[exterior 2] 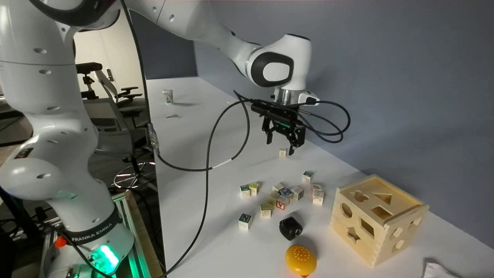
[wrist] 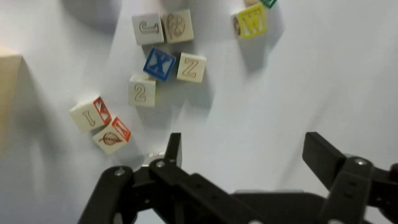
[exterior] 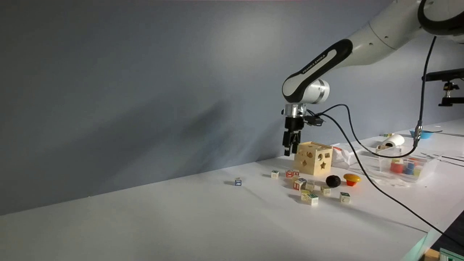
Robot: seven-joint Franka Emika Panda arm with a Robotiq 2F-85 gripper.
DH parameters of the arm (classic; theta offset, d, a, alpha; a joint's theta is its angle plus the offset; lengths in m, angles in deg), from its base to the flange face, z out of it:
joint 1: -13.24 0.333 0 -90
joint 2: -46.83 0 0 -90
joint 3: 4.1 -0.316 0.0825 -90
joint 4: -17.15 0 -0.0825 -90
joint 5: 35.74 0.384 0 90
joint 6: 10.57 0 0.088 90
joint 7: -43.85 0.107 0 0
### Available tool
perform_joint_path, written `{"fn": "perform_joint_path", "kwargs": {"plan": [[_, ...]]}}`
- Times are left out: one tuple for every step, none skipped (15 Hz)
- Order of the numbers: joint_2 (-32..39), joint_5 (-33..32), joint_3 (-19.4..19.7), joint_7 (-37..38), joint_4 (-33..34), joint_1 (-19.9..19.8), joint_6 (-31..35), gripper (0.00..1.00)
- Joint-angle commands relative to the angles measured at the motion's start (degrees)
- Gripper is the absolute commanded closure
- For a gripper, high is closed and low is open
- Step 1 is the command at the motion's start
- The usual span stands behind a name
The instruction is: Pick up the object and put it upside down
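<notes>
The object that fits best is a small piece with an orange-yellow domed cap and a red lower part. It stands cap up on the white table, and it also shows in an exterior view, where the cap hides most of the red part. I cannot make it out in the wrist view. My gripper points down above the table, well away from the piece, on the far side of the letter blocks. In the wrist view the gripper has its fingers wide apart with nothing between them; it also shows in an exterior view.
A tan wooden cube with cut-out shapes stands near the wall. A black faceted ball lies beside the capped piece. Several letter blocks are scattered nearby. A clear bin stands farther along. Black cable hangs from the arm.
</notes>
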Motion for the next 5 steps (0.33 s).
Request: {"fn": "perform_joint_path", "kwargs": {"plan": [[-1.7,1.5,3.8,-0.8,3.8,2.4,-12.2,0.00],[-1.0,0.4,4.4,-0.2,2.2,3.1,-7.7,0.00],[-1.3,0.4,4.9,-0.3,3.1,3.3,-9.8,0.00],[-1.4,0.4,5.1,-0.3,3.5,3.3,-10.7,0.00],[-1.4,0.4,5.1,-0.3,3.7,3.4,-10.9,0.00]]}}
